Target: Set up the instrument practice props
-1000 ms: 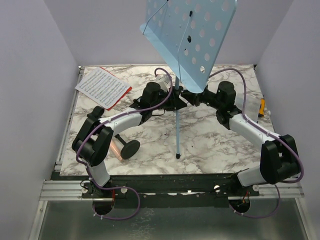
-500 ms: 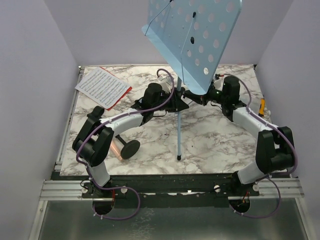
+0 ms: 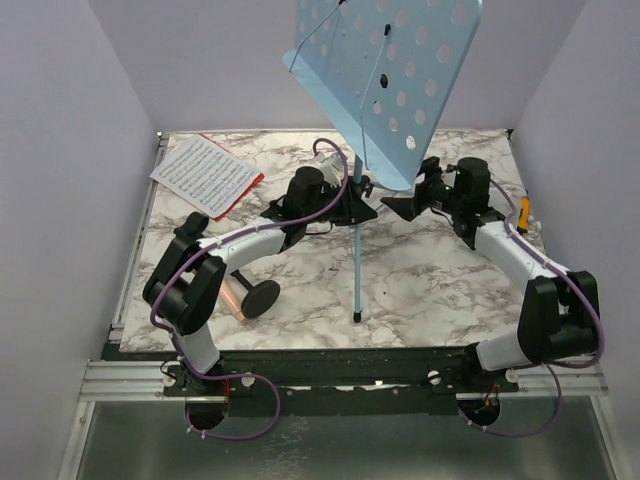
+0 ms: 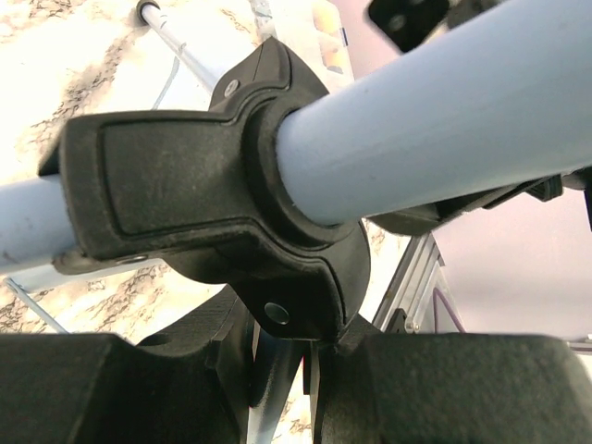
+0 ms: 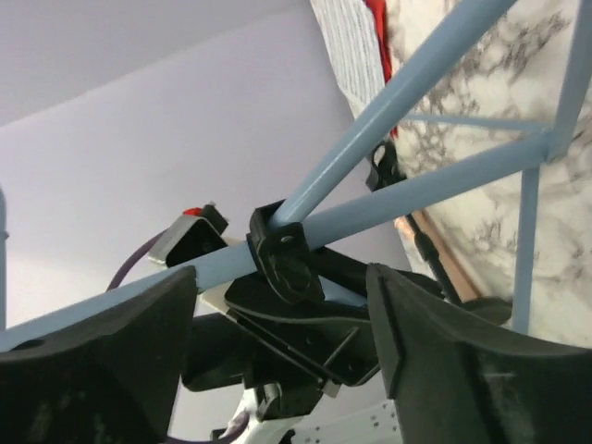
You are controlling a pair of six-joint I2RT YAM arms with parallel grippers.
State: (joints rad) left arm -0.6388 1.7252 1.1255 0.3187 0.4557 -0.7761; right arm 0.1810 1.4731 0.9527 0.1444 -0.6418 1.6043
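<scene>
The light blue perforated music stand [image 3: 385, 70] stands upright mid-table on its thin pole [image 3: 355, 260]. My left gripper [image 3: 350, 200] is shut low on the stand, at the black collar [image 4: 213, 185] where the blue tube [image 4: 444, 129] passes through; its fingers [image 4: 120, 388] pinch a thin blue strut. My right gripper [image 3: 398, 207] stands open just right of the pole, its fingers [image 5: 462, 351] wide apart and the stand's black joint [image 5: 282, 254] ahead untouched. White sheet music [image 3: 205, 172] lies on a red sheet [image 3: 247, 193] at the back left. The pinkish microphone [image 3: 233, 297] lies by its black round base [image 3: 262, 297], partly hidden by my left arm.
A small white box [image 3: 322, 158] sits behind my left wrist. An orange and yellow item [image 3: 524, 212] lies at the table's right edge. Purple walls close in the left, back and right sides. The stand's tripod legs [image 5: 527, 240] spread over the marble top.
My right gripper has opened, let go of the stand and drawn back to the right. The stand's desk shifted slightly right and down. The left arm has stayed put.
</scene>
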